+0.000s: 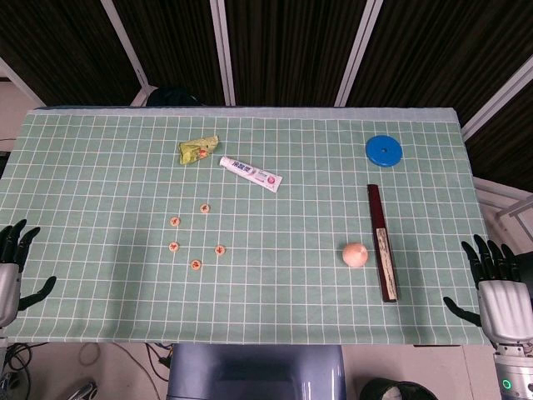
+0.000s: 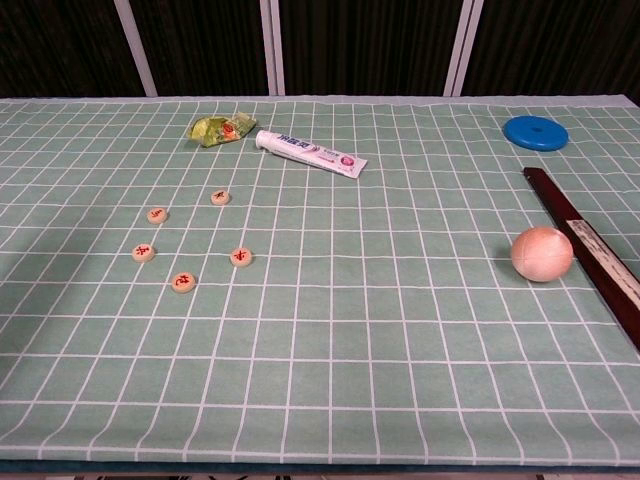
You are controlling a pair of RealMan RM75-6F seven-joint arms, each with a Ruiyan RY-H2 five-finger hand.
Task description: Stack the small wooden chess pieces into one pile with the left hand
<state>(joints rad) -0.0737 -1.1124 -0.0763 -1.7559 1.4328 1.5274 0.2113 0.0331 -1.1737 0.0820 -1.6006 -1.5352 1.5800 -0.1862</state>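
Note:
Several small round wooden chess pieces with red marks lie flat and apart on the green gridded cloth, left of centre: one at the back (image 1: 204, 208) (image 2: 220, 197), one left of it (image 1: 175, 221) (image 2: 157, 215), one further forward (image 1: 173, 247) (image 2: 143, 252), one nearest the front (image 1: 196, 265) (image 2: 183, 282), and one to the right (image 1: 220, 249) (image 2: 241, 257). None is stacked. My left hand (image 1: 12, 265) hangs at the table's left edge, fingers spread, holding nothing, well left of the pieces. My right hand (image 1: 497, 283) is at the right edge, also spread and empty. Neither hand shows in the chest view.
A white toothpaste tube (image 1: 250, 174) (image 2: 311, 153) and a crumpled yellow-green wrapper (image 1: 197, 149) (image 2: 221, 129) lie behind the pieces. On the right are a blue disc (image 1: 383, 151) (image 2: 535, 133), a long dark wooden box (image 1: 381, 242) (image 2: 590, 245) and a pale peach ball (image 1: 355, 254) (image 2: 541, 254).

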